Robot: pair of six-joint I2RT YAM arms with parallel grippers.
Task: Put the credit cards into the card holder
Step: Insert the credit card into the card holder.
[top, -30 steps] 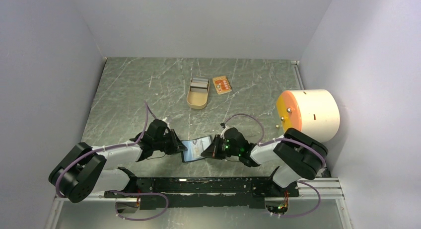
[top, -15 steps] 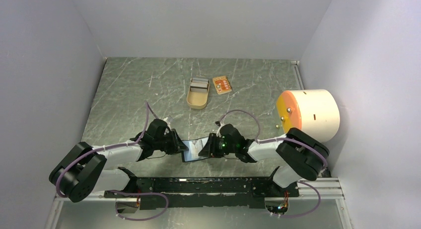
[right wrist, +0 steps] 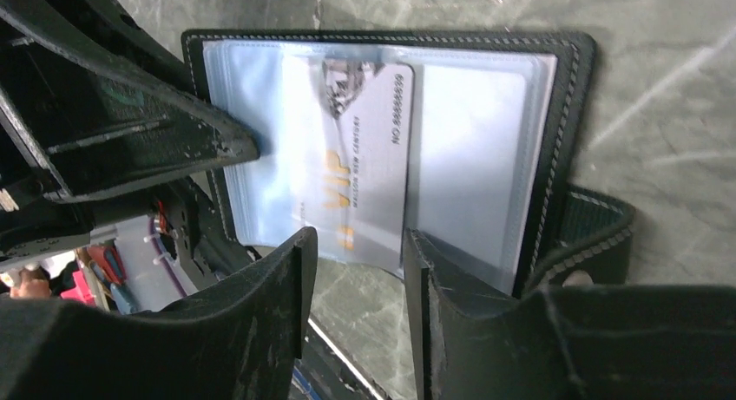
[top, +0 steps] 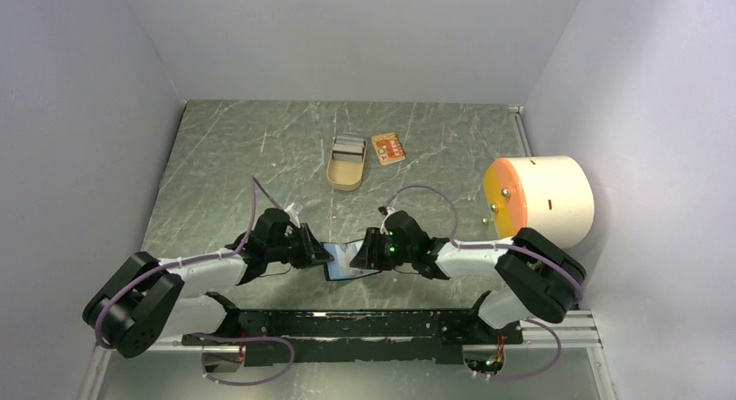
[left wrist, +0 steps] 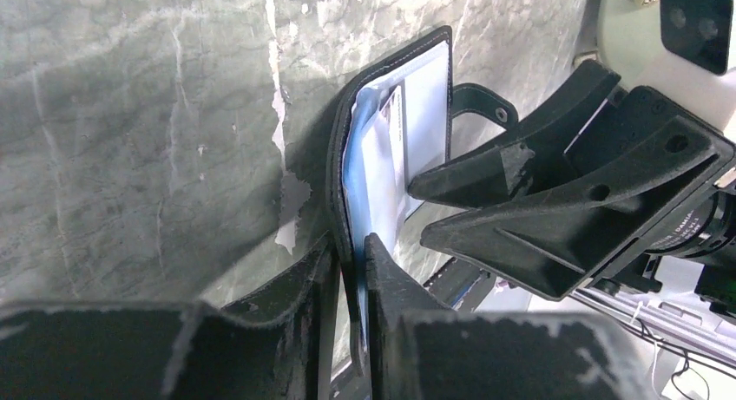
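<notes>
At the near edge of the worktop (top: 226, 157), between the two arms, the card holder (right wrist: 568, 114) is held open, its black stitched cover framing clear pockets over a blue lining. The left gripper (left wrist: 351, 248) has its fingers closed narrow on one edge of the cover, clamping it. The snap tab (right wrist: 590, 235) hangs off the opposite edge.

The pale grey-white card (right wrist: 364, 148) sits partly inside a clear pocket, its lower end sticking out. It bears "VIP" in gold letters, with a line of small print beside them that is too fine to read. Along one edge runs "NO" and a string of one repeated digit.

The right gripper (right wrist: 360, 252) has its fingers a narrow gap apart at that protruding end. The card's face shows through the gap, and nothing is clamped between them.

Far back on the worktop the tan-orange card (top: 388, 147) lies flat just beside a tan oblong tin (top: 345, 167). Its markings are too small to read. A white drum with an orange end (top: 547, 200) stands at the right edge.
</notes>
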